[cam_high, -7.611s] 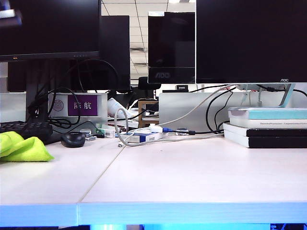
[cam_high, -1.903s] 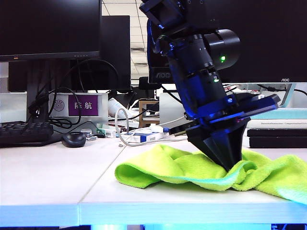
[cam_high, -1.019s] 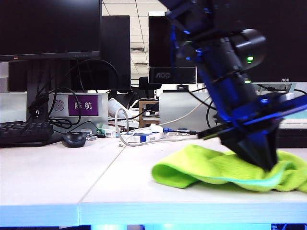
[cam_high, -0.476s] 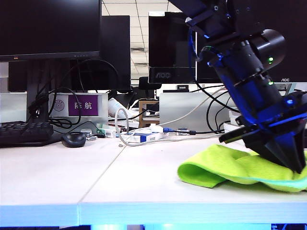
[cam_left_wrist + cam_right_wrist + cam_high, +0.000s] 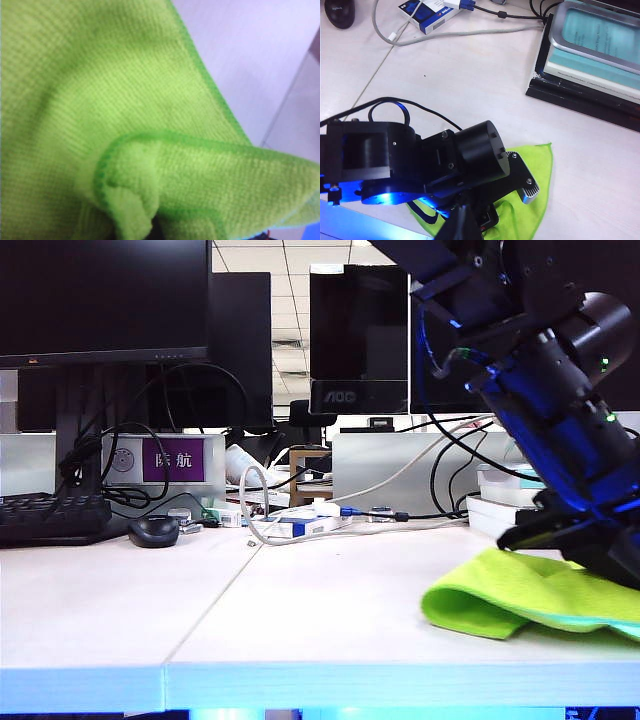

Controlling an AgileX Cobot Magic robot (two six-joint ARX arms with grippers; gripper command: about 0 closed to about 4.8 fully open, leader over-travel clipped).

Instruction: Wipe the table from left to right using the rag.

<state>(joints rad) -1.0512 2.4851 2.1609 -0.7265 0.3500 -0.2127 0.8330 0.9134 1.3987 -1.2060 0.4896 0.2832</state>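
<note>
Lime microfibre rag (image 5: pixel 520 597), folded, hemmed — left gripper (image 5: pixel 625 575) seemingly pinching it, right gripper barely seen.

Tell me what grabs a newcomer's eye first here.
The lime-green rag, bunched on the right end of the white table. Next, the big black left arm over it, its left gripper shut on the cloth. The right gripper itself is barely in view.
</note>
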